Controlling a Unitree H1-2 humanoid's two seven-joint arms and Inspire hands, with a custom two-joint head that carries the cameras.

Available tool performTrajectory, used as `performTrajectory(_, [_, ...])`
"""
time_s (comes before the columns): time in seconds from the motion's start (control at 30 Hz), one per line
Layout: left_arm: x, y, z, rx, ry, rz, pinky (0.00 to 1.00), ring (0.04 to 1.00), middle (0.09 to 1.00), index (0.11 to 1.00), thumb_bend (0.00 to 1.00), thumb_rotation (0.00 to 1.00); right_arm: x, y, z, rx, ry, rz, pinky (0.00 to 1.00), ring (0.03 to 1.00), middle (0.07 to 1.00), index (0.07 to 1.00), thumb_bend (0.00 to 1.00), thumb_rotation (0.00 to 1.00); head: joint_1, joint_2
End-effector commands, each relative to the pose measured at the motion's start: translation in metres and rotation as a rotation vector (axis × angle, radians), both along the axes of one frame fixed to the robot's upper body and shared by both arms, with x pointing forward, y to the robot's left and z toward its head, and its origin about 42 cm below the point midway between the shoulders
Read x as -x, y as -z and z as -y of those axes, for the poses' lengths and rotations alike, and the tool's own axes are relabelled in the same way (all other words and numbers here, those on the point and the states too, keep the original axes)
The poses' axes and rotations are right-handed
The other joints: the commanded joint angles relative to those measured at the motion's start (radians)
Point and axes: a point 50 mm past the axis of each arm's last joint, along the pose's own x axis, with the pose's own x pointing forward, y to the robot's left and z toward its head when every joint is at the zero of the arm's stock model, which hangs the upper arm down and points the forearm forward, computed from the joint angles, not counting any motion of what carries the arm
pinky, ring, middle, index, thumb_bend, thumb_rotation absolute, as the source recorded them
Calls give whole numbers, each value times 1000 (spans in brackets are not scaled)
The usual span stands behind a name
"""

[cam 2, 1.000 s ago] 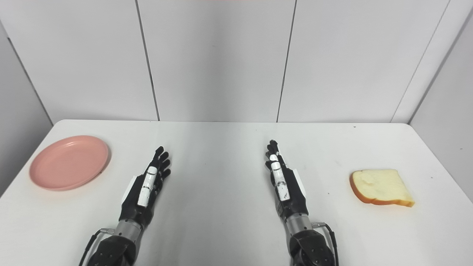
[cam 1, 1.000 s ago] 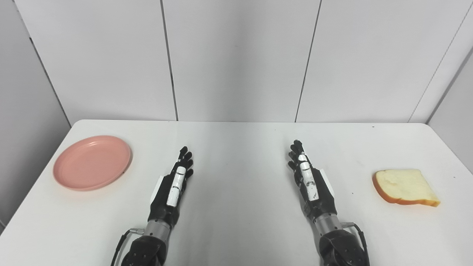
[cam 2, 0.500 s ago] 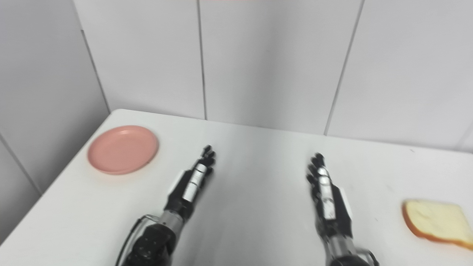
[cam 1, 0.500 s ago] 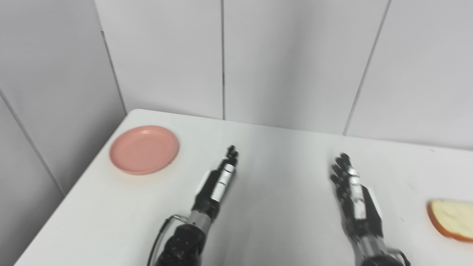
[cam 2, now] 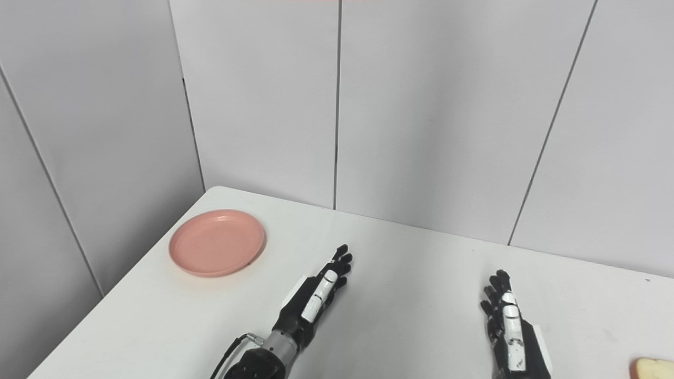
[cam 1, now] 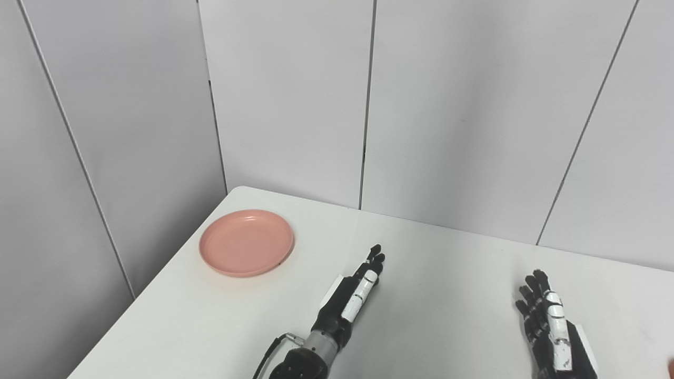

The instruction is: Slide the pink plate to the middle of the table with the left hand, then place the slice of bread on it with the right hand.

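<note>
The pink plate [cam 1: 246, 249] lies flat near the far left corner of the white table [cam 1: 453, 273]. My left hand [cam 1: 352, 300] rests to the right of the plate and nearer to me, fingers straight and apart, holding nothing, clear of the rim. Low at the right my right hand [cam 1: 550, 329] is also open with fingers extended and nothing in it. Only a corner of the bread slice [cam 2: 655, 367] shows at the bottom right edge of the right eye view.
Grey wall panels [cam 1: 295, 105] stand close behind the table and along its left side. The table's left edge [cam 1: 152, 287] runs diagonally down just beside the plate.
The camera has swung left and upward, so the whole scene has shifted right and down and the bread has nearly left the picture. Both hands stay open, about where they were on the table.
</note>
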Motion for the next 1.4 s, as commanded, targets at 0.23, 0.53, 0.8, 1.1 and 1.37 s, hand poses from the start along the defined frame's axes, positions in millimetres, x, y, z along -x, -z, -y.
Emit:
performTrajectory(0.23, [28, 45, 7, 26, -66, -100, 1000, 992, 996, 993, 729, 1000, 29, 39, 16, -5, 18, -111, 1000, 1000, 1000, 1000, 134, 1000, 8, 15])
performTrajectory(0.53, [21, 2, 16, 69, -99, 67, 999, 967, 967, 968, 731, 1000, 28, 40, 20, 8, 25, -112, 1000, 1000, 1000, 999, 140, 1000, -2, 22])
performTrajectory(0.8, [8, -71, 23, 182, -53, 245, 966, 962, 975, 974, 696, 1000, 29, 37, 23, -4, 20, -108, 1000, 982, 986, 978, 194, 1000, -13, 32])
performTrajectory(1.1, [-9, -126, 9, 211, -101, 402, 940, 937, 960, 954, 705, 1000, 33, 31, 27, 1, 12, -101, 1000, 978, 988, 980, 216, 972, -17, 57])
performTrajectory(1.37, [-5, -158, -27, 216, -156, 490, 965, 955, 966, 961, 718, 1000, 36, 26, 27, 19, 9, -89, 1000, 979, 987, 977, 202, 993, -14, 71])
